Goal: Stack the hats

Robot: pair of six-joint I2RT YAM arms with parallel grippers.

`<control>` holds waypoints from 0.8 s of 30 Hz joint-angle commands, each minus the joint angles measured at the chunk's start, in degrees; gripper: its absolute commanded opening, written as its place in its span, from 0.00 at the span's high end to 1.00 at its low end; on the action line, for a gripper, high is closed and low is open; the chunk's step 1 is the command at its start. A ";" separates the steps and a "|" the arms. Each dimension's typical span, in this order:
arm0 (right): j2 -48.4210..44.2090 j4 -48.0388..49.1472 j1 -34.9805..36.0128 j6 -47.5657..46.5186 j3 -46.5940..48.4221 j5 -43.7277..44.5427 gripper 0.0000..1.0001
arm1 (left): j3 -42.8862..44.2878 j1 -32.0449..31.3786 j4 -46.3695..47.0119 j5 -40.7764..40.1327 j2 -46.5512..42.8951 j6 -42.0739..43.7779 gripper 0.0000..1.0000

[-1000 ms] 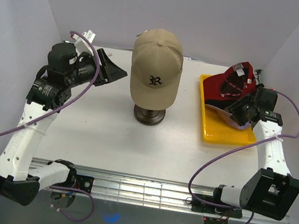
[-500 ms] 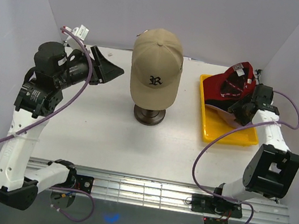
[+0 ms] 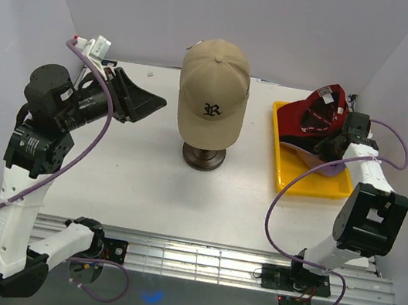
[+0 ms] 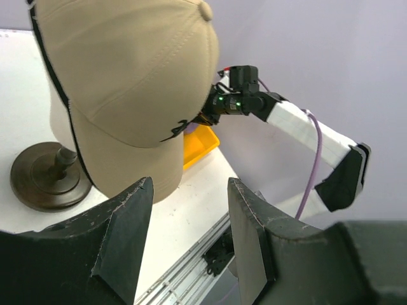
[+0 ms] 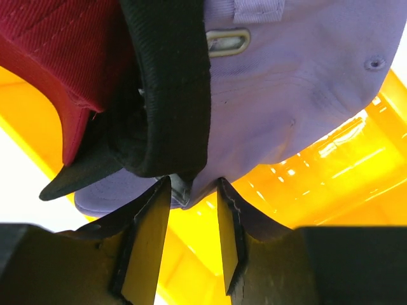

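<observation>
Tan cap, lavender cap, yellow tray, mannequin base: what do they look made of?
Tan cap: matte woven twill, likely cotton; stitched panel seams show.
Lavender cap: similar soft matte fabric, stitched eyelet.
Yellow tray: probably moulded plastic, glossy highlights on ribbed floor.
Mannequin base: dark, smooth, slight sheen; wood or metal, can't tell.

Left gripper: jaws apart, gap between them free. Straight ahead blocked by tan cap on mannequin head; round base low ahead. Bare table beneath gripper, open room before cap.
Right gripper: jaws narrow, tips against piled black brim, lavender cap and red cap, no room ahead. Yellow tray close beneath
</observation>
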 commanded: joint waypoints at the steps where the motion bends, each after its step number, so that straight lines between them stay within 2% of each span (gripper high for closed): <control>1: 0.13 1.80 -0.32 -1.98 1.65 2.26 0.59 | 0.54 -0.02 4.04 6.31 -0.66 0.70 0.39; 6: 1.27 1.10 -0.32 -3.04 1.82 1.90 0.60 | 2.47 -0.10 7.38 13.26 0.74 2.11 0.39; 7: 1.36 0.84 -0.32 -3.30 1.74 1.90 0.64 | 2.56 -0.11 9.22 14.67 1.00 2.28 0.39; 8: 1.01 0.57 -0.32 -3.57 1.56 1.99 0.78 | 2.65 -0.02 10.11 16.16 1.53 2.28 0.39; 11: -1.88 -0.92 -0.32 -4.10 1.91 2.34 0.92 | 3.70 -0.02 13.01 18.89 3.11 2.20 0.39; 17: -7.16 -6.70 -0.32 -7.16 5.94 2.17 0.92 | 5.90 -0.02 17.23 18.37 5.31 1.15 0.39; 24: -8.05 -21.19 -0.05 -12.96 23.23 1.99 0.92 | 5.90 -0.10 19.17 17.06 6.98 -0.17 0.39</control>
